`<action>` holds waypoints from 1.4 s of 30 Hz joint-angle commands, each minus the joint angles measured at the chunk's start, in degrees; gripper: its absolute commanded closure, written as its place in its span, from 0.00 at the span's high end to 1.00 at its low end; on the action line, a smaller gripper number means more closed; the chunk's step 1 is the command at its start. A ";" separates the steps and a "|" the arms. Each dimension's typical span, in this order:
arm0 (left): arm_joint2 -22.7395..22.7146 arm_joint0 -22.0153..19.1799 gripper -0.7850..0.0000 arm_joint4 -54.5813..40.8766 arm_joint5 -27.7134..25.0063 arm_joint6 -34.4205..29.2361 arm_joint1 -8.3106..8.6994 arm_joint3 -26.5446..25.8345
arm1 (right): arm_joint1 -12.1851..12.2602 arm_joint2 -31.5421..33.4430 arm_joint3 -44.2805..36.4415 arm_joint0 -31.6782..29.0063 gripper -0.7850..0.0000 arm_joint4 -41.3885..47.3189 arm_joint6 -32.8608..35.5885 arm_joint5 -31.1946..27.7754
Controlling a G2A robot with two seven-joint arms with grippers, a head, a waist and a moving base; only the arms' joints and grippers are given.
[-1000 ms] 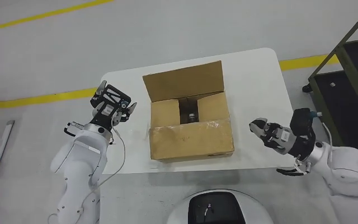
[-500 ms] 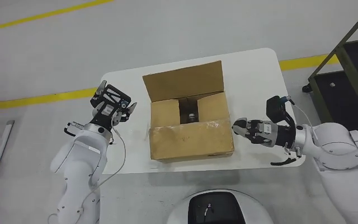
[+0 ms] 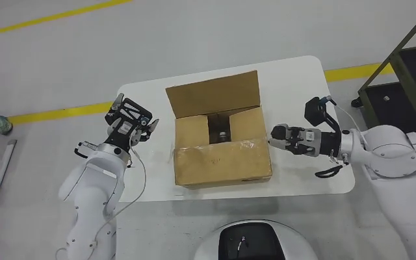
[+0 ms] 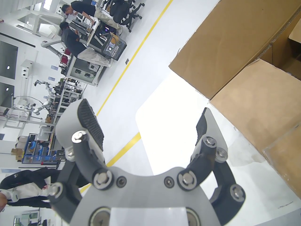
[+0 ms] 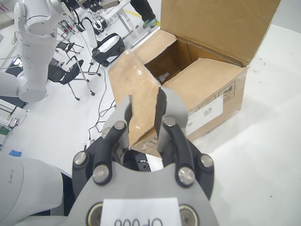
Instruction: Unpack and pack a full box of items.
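The white table (image 3: pixel 299 84) carries the box (image 3: pixel 221 162), which sits at its middle. The box is brown cardboard and half open. Its rear flap (image 3: pixel 214 94) stands upright at the far side, away from the robot. The near flap (image 5: pixel 136 71) lies flat over the front half of the box, with clear tape shining along it. Two shorter side flaps are folded in at the box's left and right, leaving a dark slot between them at the box's middle.

The left gripper (image 3: pixel 135 112) hangs to the left of the box, well apart from it, over the table's left edge. Its jaws are spread wide, and nothing is between them (image 4: pixel 145 116).

The right gripper (image 3: pixel 274 136) is at the right side of the box, level with its top edge and pointing at it. Its jaws stand a narrow gap apart (image 5: pixel 145 97), and the torn edge of the near flap shows in that gap. It cannot be told whether the pads (image 5: pixel 162 104) touch the cardboard.

A white label (image 5: pixel 207 112) is stuck on the right wall of the box, near its lower edge.

A small pale item (image 3: pixel 223 135) lies down inside the box, at the bottom of the slot; what it is cannot be made out.
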 commanded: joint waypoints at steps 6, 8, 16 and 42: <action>0.00 0.00 1.00 0.00 0.00 0.00 0.00 0.00 | 0.65 -5.37 7.48 7.27 0.42 3.40 4.39 0.92; 0.00 0.00 1.00 0.00 0.00 0.00 0.00 0.00 | 0.86 -7.24 9.18 8.81 0.41 3.82 4.31 0.84; 0.00 0.00 1.00 0.00 0.00 0.00 0.00 0.00 | 1.64 -12.87 15.11 13.41 0.42 3.98 3.25 -0.22; 0.00 0.00 1.00 0.00 0.00 0.00 0.00 0.00 | 5.29 -20.95 15.33 15.44 0.39 13.74 3.21 -0.27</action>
